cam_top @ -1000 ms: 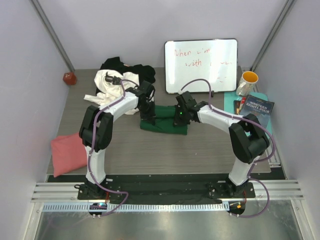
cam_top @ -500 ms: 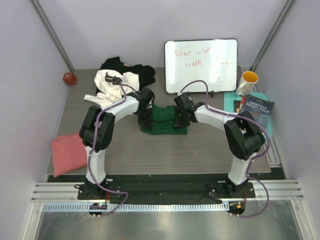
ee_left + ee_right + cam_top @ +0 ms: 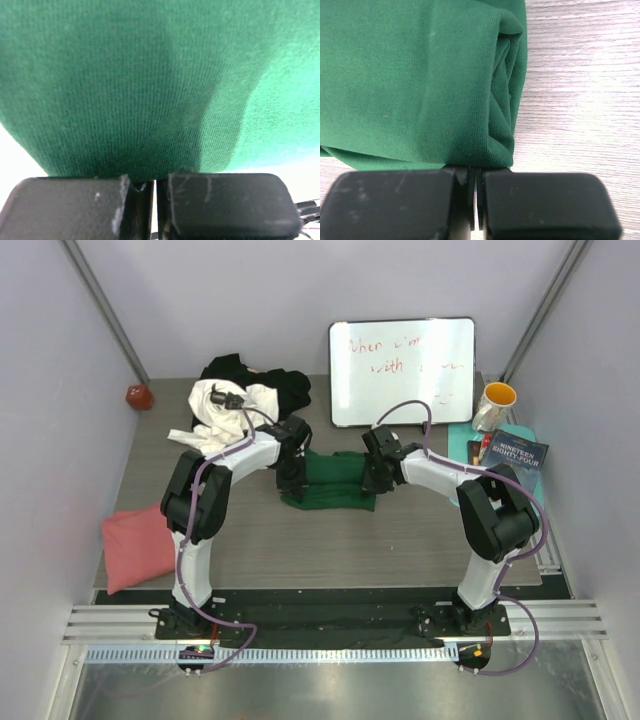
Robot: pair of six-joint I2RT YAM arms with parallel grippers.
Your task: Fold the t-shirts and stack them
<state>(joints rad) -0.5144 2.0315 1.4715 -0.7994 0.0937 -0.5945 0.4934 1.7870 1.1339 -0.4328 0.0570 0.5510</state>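
Note:
The dark green t-shirt (image 3: 332, 483) lies partly folded at the table's middle, between my two arms. My left gripper (image 3: 291, 478) is shut on its left end; in the left wrist view the green cloth (image 3: 150, 75) hangs right over the closed jaws (image 3: 155, 182). At the shirt's right end my right gripper (image 3: 376, 477) is shut, and the right wrist view shows a folded green edge (image 3: 410, 75) meeting its jaws (image 3: 476, 172). The white t-shirt (image 3: 222, 405) and the black t-shirt (image 3: 285, 387) are heaped at the back left. The salmon pink t-shirt (image 3: 135, 546) lies folded at the front left.
A whiteboard (image 3: 402, 370) leans at the back. A yellow-lined mug (image 3: 496, 403), a book (image 3: 515, 458) and a teal mat (image 3: 461, 446) sit at the right edge. A red ball (image 3: 139, 396) rests at the far left, on the grey wooden table (image 3: 400, 540).
My right gripper has shifted right along the green shirt's end. The left gripper edged slightly toward the front. The green cloth between them now lies more spread.

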